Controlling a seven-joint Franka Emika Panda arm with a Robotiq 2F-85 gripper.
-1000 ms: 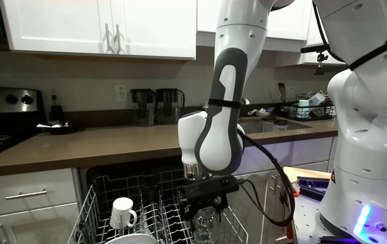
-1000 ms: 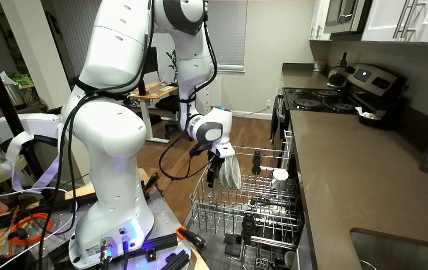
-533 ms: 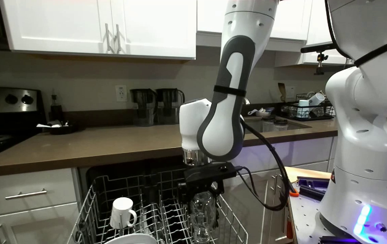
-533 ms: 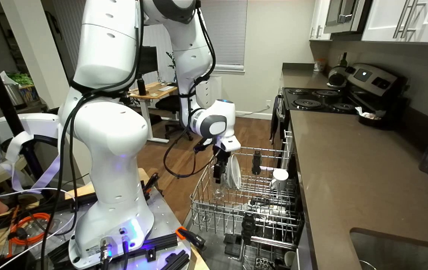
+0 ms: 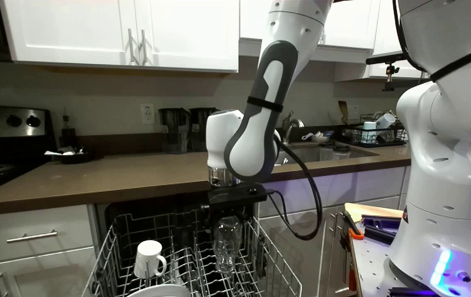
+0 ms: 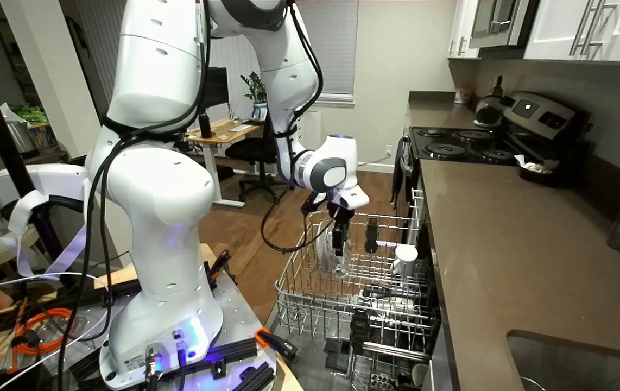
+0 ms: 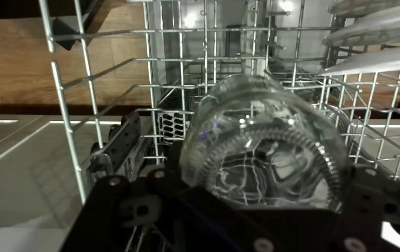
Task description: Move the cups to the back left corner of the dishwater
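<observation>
A white cup (image 5: 148, 259) with a loop handle stands in the wire rack of the dishwater (image 5: 157, 202); it also appears in an exterior view as the white cup (image 6: 405, 259). My gripper (image 5: 225, 225) hangs over the rack, to the right of that cup. Its black fingers (image 7: 176, 155) clasp a clear glass jar (image 5: 226, 247) from both sides. Seen from the wrist, the glass jar (image 7: 256, 112) fills the gap, its ridged round end toward the palm. Whether the jar's lower end touches the rack, I cannot tell.
Pale plates (image 7: 378, 59) lean in the rack beside the jar, and a pale dish (image 5: 161, 291) sits in front of the cup. The rack's wire side (image 5: 277, 251) rises to the right. The brown countertop (image 5: 136, 173) overhangs behind.
My gripper has risen with the glass jar, then shifted left in one exterior picture and right in another, deeper over the rack. The white cup has stayed put.
</observation>
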